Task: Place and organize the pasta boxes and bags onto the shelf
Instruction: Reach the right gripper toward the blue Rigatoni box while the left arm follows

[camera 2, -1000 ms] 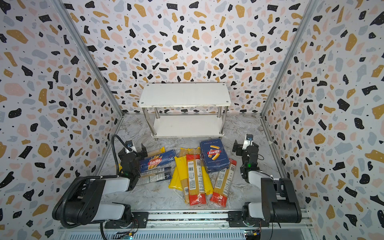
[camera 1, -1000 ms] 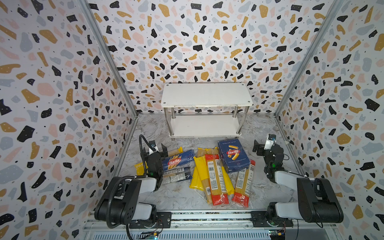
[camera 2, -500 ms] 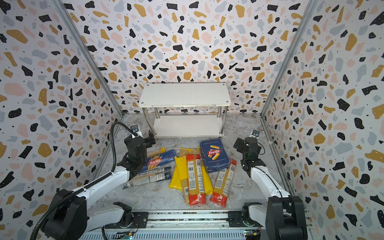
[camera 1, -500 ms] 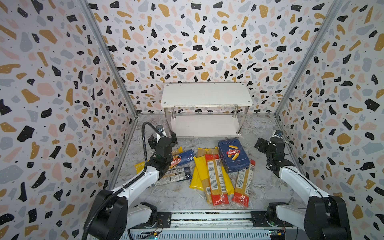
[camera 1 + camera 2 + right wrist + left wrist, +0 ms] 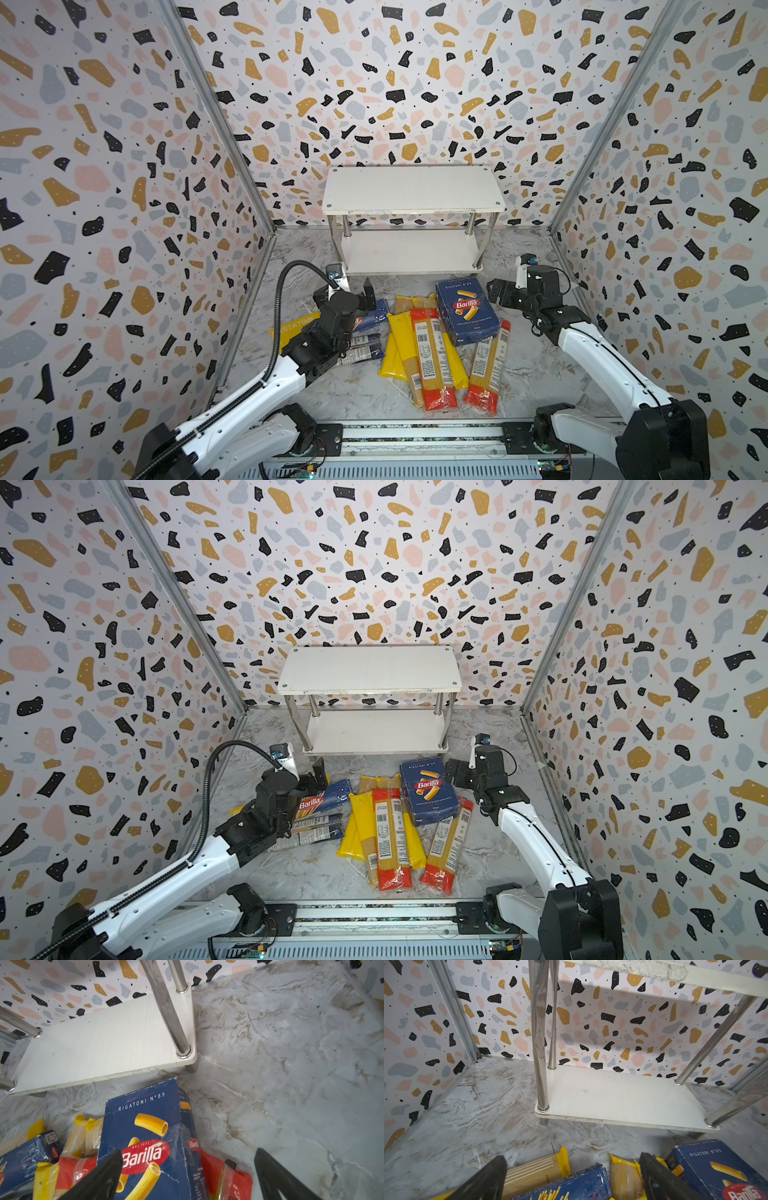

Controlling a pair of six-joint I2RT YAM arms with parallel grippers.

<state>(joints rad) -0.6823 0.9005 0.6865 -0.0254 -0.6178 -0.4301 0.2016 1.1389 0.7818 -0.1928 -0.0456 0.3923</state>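
Note:
The shelf (image 5: 411, 189) stands at the back, two white boards on chrome legs. In front of it lie the pasta boxes: a wide rigatoni box (image 5: 467, 311) and a long narrow box (image 5: 372, 318). Around them lie bags: yellow packs (image 5: 401, 345), clear red-ended packs (image 5: 432, 361), a yellow PASTATIME pack (image 5: 295, 326) and a dark-ended clear pack (image 5: 363, 351). My left gripper (image 5: 345, 293) hovers open over the narrow box's (image 5: 571, 1186) far end. My right gripper (image 5: 500, 291) hovers open over the rigatoni box's (image 5: 145, 1136) right edge.
Terrazzo-patterned walls (image 5: 124, 208) close in the marble floor (image 5: 528, 374) on the left, back and right. A metal rail (image 5: 415, 432) with both arm bases runs along the front. The shelf's chrome front legs (image 5: 539, 1043) stand just beyond the left gripper.
Both arms have unfolded, and the grippers have risen and moved inward toward each other, over the pasta. Both grippers stayed open; no pack moved.

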